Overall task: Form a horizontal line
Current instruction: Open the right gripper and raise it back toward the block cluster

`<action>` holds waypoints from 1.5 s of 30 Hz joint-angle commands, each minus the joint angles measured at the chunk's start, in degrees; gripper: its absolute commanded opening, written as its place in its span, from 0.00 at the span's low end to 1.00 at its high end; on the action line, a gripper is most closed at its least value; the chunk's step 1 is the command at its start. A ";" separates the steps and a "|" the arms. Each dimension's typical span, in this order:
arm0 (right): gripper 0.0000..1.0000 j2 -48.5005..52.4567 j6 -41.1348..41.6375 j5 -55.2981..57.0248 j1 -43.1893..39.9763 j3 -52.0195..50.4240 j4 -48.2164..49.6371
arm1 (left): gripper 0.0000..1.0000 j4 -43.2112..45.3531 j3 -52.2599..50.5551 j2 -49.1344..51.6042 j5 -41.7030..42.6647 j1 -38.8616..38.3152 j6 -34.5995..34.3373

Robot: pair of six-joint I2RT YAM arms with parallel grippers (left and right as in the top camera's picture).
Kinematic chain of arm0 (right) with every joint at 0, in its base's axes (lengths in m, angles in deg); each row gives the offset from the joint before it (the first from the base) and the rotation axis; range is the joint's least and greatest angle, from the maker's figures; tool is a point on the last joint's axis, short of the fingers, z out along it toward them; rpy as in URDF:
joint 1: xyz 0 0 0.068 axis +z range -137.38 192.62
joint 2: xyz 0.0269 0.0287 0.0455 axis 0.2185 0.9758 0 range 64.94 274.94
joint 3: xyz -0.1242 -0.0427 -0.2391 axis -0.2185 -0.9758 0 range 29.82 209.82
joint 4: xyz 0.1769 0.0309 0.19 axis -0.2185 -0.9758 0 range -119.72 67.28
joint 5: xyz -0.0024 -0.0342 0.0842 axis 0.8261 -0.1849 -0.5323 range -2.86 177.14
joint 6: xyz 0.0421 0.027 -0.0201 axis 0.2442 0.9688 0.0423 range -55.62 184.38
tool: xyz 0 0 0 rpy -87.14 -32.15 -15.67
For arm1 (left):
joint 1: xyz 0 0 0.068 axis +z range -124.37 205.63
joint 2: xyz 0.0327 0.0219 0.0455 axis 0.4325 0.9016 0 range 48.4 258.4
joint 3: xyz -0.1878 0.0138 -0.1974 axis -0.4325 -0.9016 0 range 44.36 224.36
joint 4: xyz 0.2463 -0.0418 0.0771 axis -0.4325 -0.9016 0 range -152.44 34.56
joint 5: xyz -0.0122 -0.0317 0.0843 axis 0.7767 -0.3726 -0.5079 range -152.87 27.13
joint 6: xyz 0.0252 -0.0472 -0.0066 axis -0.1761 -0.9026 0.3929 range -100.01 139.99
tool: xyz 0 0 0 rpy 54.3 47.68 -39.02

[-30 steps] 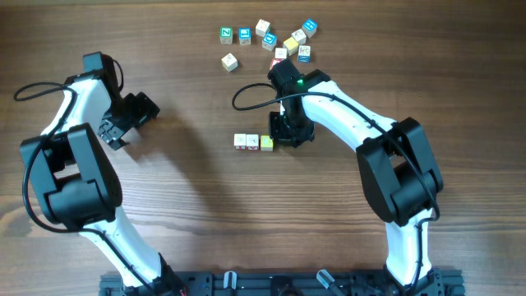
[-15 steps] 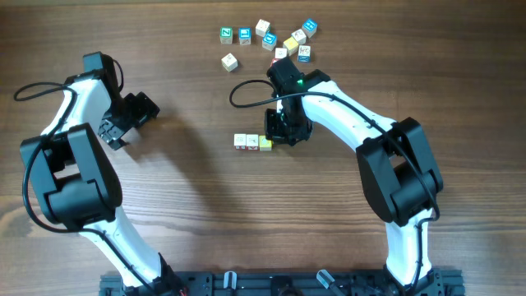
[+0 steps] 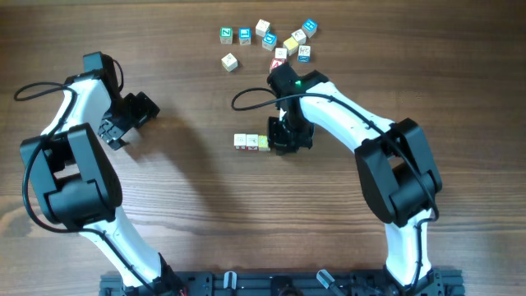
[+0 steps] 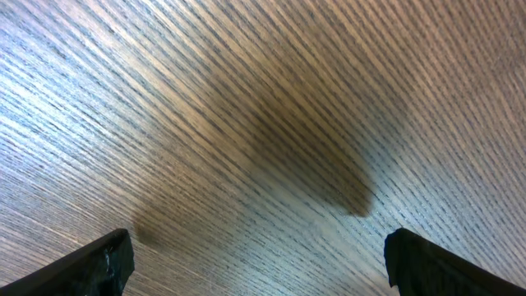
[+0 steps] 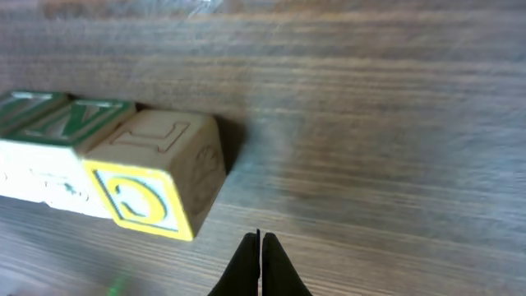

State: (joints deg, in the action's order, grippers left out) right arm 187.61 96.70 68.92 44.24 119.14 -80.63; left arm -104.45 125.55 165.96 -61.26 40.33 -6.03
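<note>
My right gripper (image 5: 260, 251) pressed together, empty, near yellow cube (image 5: 156, 185) ending three-cube row (image 3: 251, 142); left gripper (image 4: 258, 259) spread above table (image 4: 246, 99).

The left arm (image 3: 72, 105) and right arm (image 3: 349, 113) wear white shells over bulky black joints, on a black rail (image 3: 271, 284) at 6 o'clock. A black cable (image 3: 234, 102) loops by each wrist. The right gripper (image 5: 259, 238) has thin dark fingers (image 5: 246, 271).

Wooden table (image 3: 164, 205) bearing a row of three letter cubes (image 3: 251, 141) just left of the right end effector (image 5: 260, 256); loose cubes (image 3: 269, 39) lie scattered beyond it.
</note>
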 commanded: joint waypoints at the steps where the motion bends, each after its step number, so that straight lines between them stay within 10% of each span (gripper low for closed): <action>1: 0.04 -0.26 0.87 -0.31 2.99 -0.20 -0.66 | 1.00 0.00 -0.20 0.63 0.48 0.15 0.26; 45: 0.05 -0.26 2.36 5.31 6.40 -0.20 5.92 | 1.00 0.00 -0.20 0.63 0.48 0.17 0.26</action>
State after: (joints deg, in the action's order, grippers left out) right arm 187.61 98.84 72.66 50.66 119.14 -75.38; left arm -104.45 125.55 165.96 -61.26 40.33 -6.03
